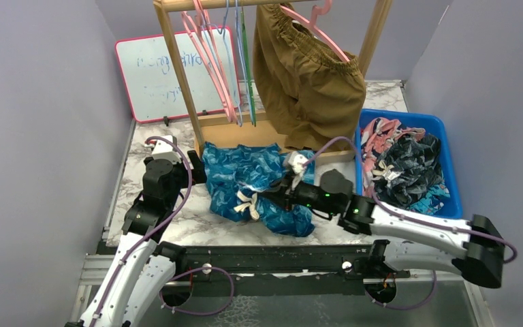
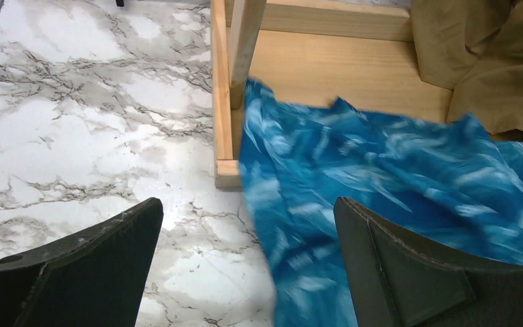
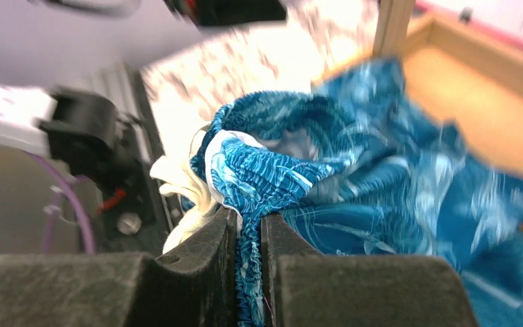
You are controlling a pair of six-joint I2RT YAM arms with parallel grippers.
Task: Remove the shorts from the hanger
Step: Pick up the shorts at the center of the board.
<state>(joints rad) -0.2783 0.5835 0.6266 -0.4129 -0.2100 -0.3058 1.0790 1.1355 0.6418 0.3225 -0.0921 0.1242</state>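
The teal-blue patterned shorts (image 1: 245, 174) hang from my right gripper above the marble table in front of the rack. My right gripper (image 1: 271, 197) is shut on their elastic waistband (image 3: 248, 231), with the white drawstring (image 3: 184, 191) bunched just left of the fingers. The brownish-orange shorts (image 1: 310, 82) hang by the waistband on a pink hanger (image 1: 320, 34) at the rack's right end. My left gripper (image 1: 194, 167) stands open at the blue shorts' left edge (image 2: 381, 177), one finger over bare table and the other over the cloth, holding nothing (image 2: 248, 231).
The wooden rack (image 1: 245, 133) has several empty hangers (image 1: 211, 61) on its rail. A blue bin (image 1: 398, 116) at the right holds more shorts. A whiteboard (image 1: 156, 75) leans at the back left. Grey walls stand on both sides.
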